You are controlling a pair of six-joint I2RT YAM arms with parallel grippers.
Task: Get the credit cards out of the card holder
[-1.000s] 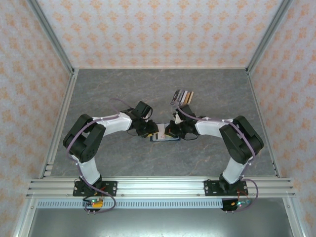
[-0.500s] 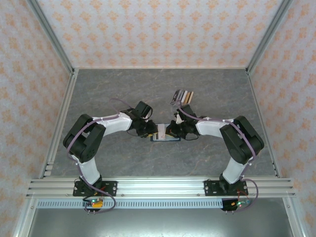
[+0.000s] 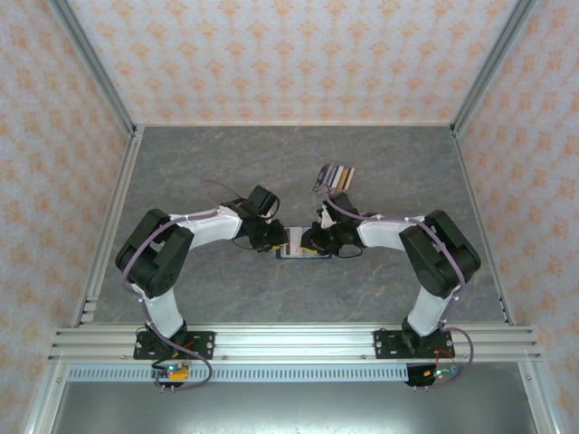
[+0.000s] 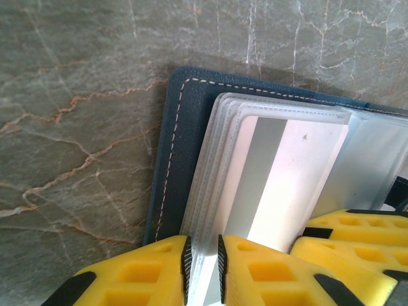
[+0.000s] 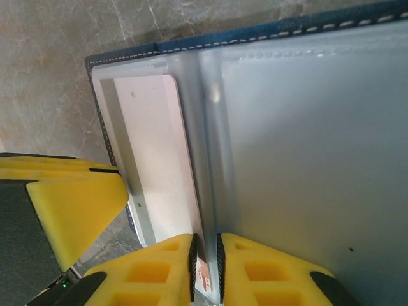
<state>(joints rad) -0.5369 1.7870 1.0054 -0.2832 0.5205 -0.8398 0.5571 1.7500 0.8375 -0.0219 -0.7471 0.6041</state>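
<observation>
Navy-blue stitched folding card holder [image 3: 303,252] lies open on the grey marble table [image 3: 226,163], centre, between both arms. Left gripper [image 4: 202,245] is slightly open over the stack of clear plastic sleeves [image 4: 213,153] at its near edge. A white card with a grey stripe [image 4: 280,172] sits inside the top sleeve. Right gripper [image 5: 205,245]: fingers nearly together with a thin pale sheet edge between them, cannot tell if they press it. Fanned pile of striped cards [image 3: 335,174] lies apart, farther back on the table.
</observation>
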